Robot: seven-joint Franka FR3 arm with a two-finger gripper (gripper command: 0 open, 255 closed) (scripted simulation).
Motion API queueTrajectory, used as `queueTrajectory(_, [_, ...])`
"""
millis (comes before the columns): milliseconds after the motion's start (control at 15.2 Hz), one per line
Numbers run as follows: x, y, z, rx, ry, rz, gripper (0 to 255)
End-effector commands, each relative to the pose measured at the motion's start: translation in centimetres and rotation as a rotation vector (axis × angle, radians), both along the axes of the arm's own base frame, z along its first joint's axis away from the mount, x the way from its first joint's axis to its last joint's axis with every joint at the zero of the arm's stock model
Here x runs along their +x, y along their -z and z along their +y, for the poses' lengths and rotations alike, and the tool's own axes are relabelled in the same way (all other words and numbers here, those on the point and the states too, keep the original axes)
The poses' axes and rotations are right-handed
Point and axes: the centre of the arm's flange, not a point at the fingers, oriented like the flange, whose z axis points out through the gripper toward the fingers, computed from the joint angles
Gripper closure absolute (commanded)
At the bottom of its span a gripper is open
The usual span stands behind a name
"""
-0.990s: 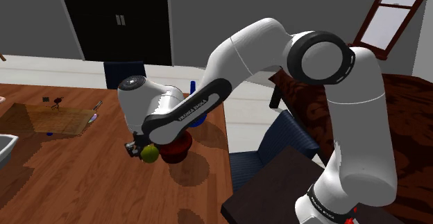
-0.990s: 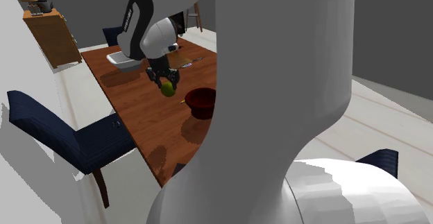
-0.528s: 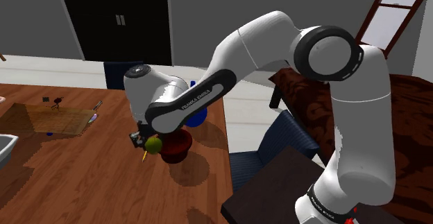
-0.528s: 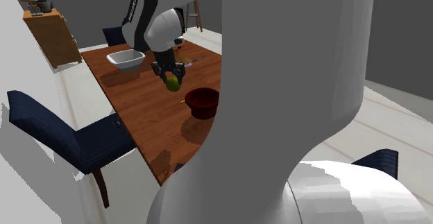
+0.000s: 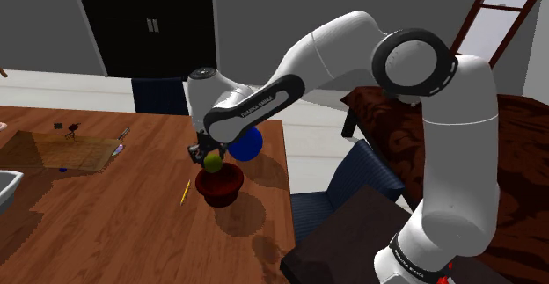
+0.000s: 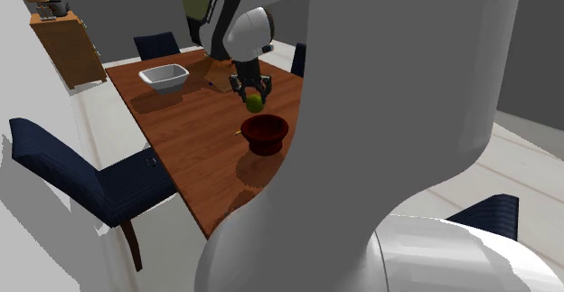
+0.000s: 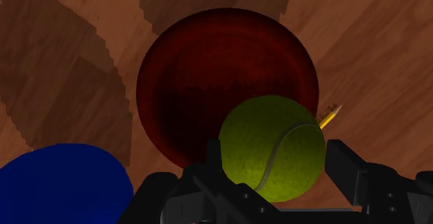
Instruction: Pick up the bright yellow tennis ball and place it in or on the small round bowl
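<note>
Swung across in last sec from beside dark red bowl (image 5: 220,185) to just above its rim, w/ gripper (image 5: 209,155) clamped on yellow-green tennis ball (image 5: 212,161) held clear of table (image 5: 106,229), so prob. only lowering & release left.

One tennis ball (image 7: 272,148), one red bowl (image 7: 208,70), one white bowl (image 6: 164,77).

A wooden table (image 5: 106,229) stands before grey walls (image 5: 264,10) and a black double door (image 5: 150,27), with navy chairs (image 6: 99,182) around it. A brown-framed window (image 5: 506,5) glows pale, a wooden cabinet (image 6: 68,51) stands behind, and the floor (image 6: 515,155) is light
</note>
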Motion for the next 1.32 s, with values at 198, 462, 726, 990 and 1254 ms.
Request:
queueTrajectory(198, [1.7, 1.4, -3.0, 0.0, -0.001, 0.0, 255])
queueTrajectory(462, [1.7, 3.6, -3.0, 0.0, -0.001, 0.0, 255])
queueTrajectory(726, [1.7, 5.7, -3.0, 0.0, -0.001, 0.0, 255])
queueTrajectory(990, [1.7, 7.6, -3.0, 0.0, -0.001, 0.0, 255])
queueTrajectory(1254, [1.7, 7.6, -3.0, 0.0, -0.001, 0.0, 255])
